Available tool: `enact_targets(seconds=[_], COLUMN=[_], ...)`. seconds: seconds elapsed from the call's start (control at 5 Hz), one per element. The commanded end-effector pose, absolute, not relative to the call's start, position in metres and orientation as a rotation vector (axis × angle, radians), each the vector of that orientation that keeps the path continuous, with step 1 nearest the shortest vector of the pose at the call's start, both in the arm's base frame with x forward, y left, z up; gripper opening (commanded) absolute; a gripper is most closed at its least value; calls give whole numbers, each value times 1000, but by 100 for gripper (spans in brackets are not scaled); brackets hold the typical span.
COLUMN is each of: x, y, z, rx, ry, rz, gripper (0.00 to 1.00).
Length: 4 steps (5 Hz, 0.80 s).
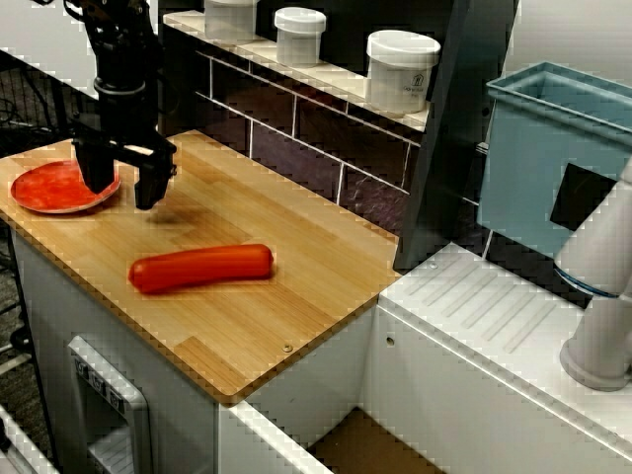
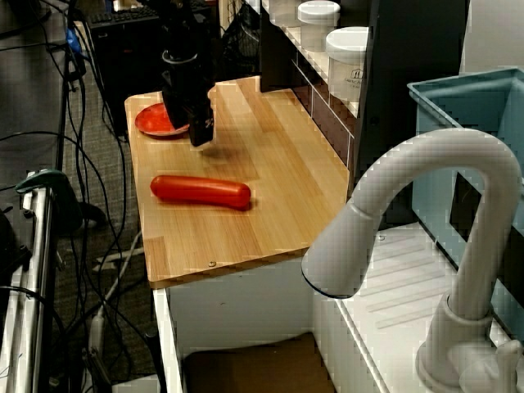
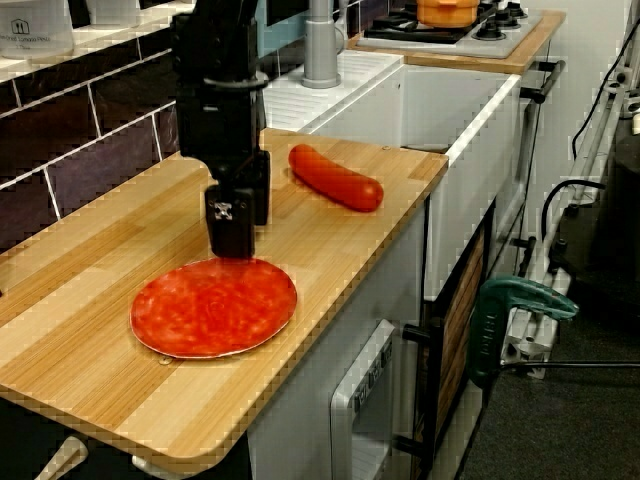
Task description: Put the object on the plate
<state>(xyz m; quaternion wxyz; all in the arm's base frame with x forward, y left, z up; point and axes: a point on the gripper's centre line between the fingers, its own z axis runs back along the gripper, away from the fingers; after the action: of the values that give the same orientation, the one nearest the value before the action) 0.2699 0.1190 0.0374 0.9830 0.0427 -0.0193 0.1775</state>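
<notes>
Wooden surface carries a sausage, well apart from the red plate; the hand hangs spread and empty beside the plate.

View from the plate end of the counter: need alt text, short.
A black robot gripper hangs open and empty just past the far rim of an empty red plate on a wooden counter. The red-orange sausage lies untouched beyond it, near the counter's far edge beside a white sink.
</notes>
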Motion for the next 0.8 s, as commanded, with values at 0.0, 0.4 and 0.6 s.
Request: enact_targets(seconds=[0.0,0.4,0.6], x=[255,240,230], y=[93,69,49], z=[113,100,94], rx=[35,-101,-116], ry=[-101,-137,-141], rz=[127,-132,-204], gripper=[100,100,100])
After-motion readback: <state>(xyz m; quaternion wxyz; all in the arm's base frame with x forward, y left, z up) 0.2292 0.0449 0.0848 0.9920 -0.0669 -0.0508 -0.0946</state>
